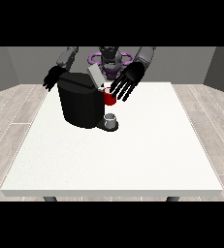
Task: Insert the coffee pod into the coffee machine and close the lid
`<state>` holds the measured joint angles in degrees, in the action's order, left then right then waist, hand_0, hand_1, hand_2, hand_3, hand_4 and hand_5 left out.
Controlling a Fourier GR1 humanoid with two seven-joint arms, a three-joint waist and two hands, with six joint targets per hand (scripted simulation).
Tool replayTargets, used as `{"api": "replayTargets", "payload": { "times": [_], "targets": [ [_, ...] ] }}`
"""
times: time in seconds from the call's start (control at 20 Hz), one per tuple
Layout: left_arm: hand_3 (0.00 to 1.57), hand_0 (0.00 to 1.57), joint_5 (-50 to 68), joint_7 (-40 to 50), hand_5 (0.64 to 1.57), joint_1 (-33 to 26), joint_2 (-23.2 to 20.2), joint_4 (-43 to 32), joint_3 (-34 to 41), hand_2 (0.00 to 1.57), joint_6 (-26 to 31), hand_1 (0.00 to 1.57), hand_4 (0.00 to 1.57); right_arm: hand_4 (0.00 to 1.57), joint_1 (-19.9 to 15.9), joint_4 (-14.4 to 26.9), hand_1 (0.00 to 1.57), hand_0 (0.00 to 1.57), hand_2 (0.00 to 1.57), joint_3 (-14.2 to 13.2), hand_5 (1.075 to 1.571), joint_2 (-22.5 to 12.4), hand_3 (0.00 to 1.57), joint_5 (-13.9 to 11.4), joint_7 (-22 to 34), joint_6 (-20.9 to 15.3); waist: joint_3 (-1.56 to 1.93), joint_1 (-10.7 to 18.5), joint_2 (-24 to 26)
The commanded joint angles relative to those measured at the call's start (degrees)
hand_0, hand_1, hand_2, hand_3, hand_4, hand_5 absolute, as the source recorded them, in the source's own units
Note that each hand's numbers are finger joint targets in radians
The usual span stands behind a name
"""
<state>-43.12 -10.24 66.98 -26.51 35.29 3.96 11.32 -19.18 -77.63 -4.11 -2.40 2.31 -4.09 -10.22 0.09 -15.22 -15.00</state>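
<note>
The black coffee machine (79,104) stands on the white table (133,155), left of the middle. Its grey lid (95,75) is tilted up at the top. A red thing at the machine (108,98) shows on the machine's right side. The hand at the view's right (128,80) hovers just above and to the right of that red thing, with straight, spread fingers that hold nothing. The hand at the view's left (53,77) hangs behind the machine's far left corner with relaxed fingers. A small grey thing (111,119) sits on the machine's dark base; I cannot tell it for the pod.
The table's front edge (113,192) is near the camera. Wooden floor (11,111) lies on both sides of the table.
</note>
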Motion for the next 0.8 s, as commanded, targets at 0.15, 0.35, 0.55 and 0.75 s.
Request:
{"api": "replayTargets", "payload": {
  "times": [0.15,0.35,0.55,0.75],
  "targets": [
    [0.0,0.0,-1.24,0.22,1.571,-3.0,2.48,0.96,-1.15,0.0,-0.73,0.0,0.0,0.34,1.95,2.22,0.0,0.0,0.0,-1.2,1.571,-1.15,0.0,0.64,-0.23,0.85,-0.08,1.77,3.05],
    [0.0,0.0,-0.15,1.75,1.571,-1.1,1.17,0.48,0.4,0.0,2.62,0.0,0.0,0.38,0.49,2.33,0.0,0.0,0.0,-1.76,1.571,-1.75,0.0,1.34,1.72,1.0,-0.08,1.9,4.28],
    [0.0,0.0,1.53,1.27,1.571,-4.43,4.04,1.89,1.03,0.0,2.73,0.0,0.0,0.36,4.6,3.81,0.0,0.0,0.0,-1.44,1.571,-0.34,0.0,1.04,-0.63,0.42,-0.09,3.81,7.98],
    [0.0,0.0,7.38,1.81,1.571,-8.75,8.13,2.34,5.75,0.0,1.68,0.0,0.0,0.38,8.64,5.33,0.0,0.0,0.0,-1.73,1.571,0.45,0.0,0.76,-1.52,-0.48,-0.13,7.21,12.62]
  ]
}}
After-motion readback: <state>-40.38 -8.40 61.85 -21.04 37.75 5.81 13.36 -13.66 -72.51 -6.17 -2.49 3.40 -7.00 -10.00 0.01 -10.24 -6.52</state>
